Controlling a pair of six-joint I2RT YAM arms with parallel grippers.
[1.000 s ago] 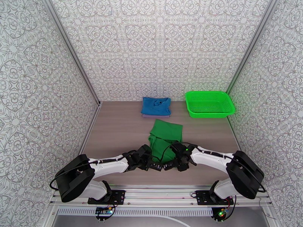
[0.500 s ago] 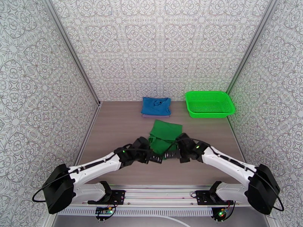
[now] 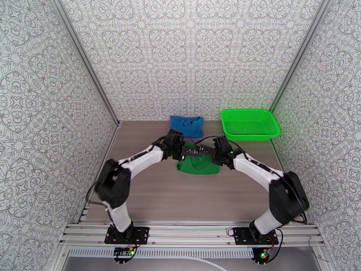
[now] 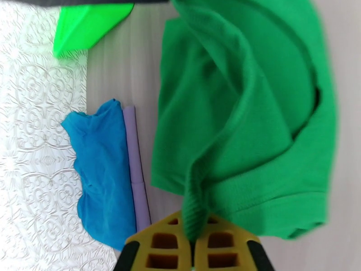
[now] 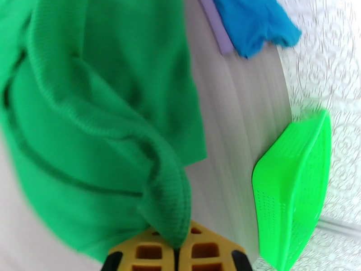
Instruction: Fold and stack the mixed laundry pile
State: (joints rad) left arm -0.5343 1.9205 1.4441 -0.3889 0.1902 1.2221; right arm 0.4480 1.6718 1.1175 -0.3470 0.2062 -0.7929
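Our left gripper (image 4: 195, 240) is clenched on a bunched hem of the dark green garment (image 3: 198, 165), and our right gripper (image 5: 177, 249) is clamped on another. We judge it best to lay both corners down level and let go together. The cloth looks soft, ribbed and half-folded, lying mid-table near the blue garment (image 3: 187, 124), which sits atop the lavender garment (image 4: 135, 163).

We find the lavender-grey garment (image 4: 132, 154) mostly hidden under the bright blue garment (image 4: 101, 172), left of the fingers (image 4: 140, 245); the dark green garment (image 4: 252, 132) blurs rightward.
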